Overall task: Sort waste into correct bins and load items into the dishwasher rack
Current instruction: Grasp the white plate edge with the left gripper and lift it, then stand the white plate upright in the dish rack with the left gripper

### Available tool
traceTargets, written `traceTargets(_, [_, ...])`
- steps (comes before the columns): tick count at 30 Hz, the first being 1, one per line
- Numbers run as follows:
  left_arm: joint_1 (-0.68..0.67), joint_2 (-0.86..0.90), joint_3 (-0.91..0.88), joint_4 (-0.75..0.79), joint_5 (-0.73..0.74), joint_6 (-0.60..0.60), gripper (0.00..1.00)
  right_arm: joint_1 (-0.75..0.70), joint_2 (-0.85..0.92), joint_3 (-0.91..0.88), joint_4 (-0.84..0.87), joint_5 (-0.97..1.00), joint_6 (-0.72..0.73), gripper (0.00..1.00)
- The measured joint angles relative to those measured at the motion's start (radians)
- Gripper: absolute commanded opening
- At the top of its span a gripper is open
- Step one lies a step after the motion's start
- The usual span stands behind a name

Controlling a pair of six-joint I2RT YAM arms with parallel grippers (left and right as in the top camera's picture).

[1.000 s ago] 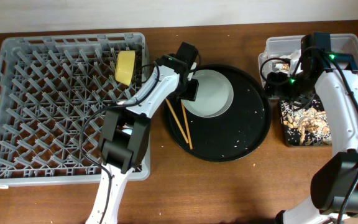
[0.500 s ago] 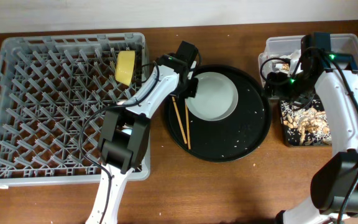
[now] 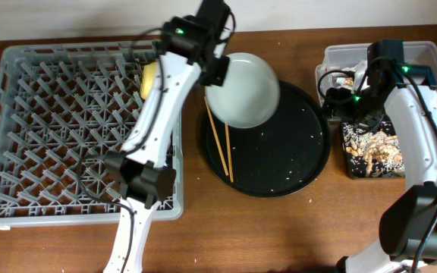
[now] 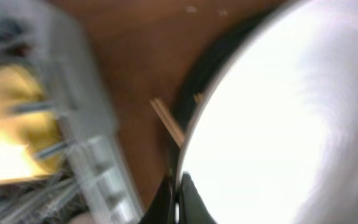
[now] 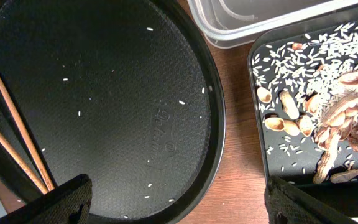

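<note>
My left gripper (image 3: 217, 70) (image 4: 178, 194) is shut on the left rim of the pale grey-green plate (image 3: 243, 89) (image 4: 278, 112). It holds the plate tilted in the air above the back of the round black tray (image 3: 294, 155). Two wooden chopsticks (image 3: 218, 140) (image 5: 14, 143) lie on that tray's left side. A yellow bowl (image 3: 152, 80) (image 4: 11, 130) stands in the grey dishwasher rack (image 3: 51, 129). My right gripper (image 3: 340, 102) (image 5: 179, 208) hangs open and empty over the gap between the round tray (image 5: 104, 93) and the black rectangular tray (image 5: 252, 74).
The black rectangular tray (image 3: 346, 173) holds rice grains and peanut shells. Behind it stands the clear tub (image 3: 431, 57) (image 5: 260, 22) with some scraps inside. Loose rice grains dot the round tray. The left arm reaches across the rack's right edge.
My left gripper shut on the plate's rim and raised it off the round tray, up and toward the back. The chopsticks shifted slightly. The right arm stayed still.
</note>
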Motion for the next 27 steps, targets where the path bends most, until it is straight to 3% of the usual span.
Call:
traceTargets(3, [0.041,-0.008,0.267,-0.111,-0.187,0.056,0.01,0.0,0.0,0.0,0.0,0.0,0.0,0.9])
traceTargets(8, [0.054,-0.093,0.295,-0.113,-0.771,0.107,0.01,0.0,0.0,0.0,-0.004,0.003,0.0,0.9])
traceTargets(11, [0.128,-0.094,0.264,-0.112,-0.967,0.111,0.0,0.0,0.0,0.0,-0.012,0.003,0.0,0.9])
traceTargets(16, [0.287,-0.096,0.128,-0.017,-1.017,0.119,0.01,0.0,0.0,0.0,-0.012,0.003,0.0,0.9])
traceTargets(22, [0.285,-0.095,-0.227,0.175,-0.997,0.178,0.0,0.0,0.0,0.0,-0.015,0.003,0.0,0.9])
traceTargets(27, [0.283,-0.093,-0.321,0.23,-0.996,0.179,0.01,0.0,0.0,0.0,-0.015,0.003,0.0,0.9])
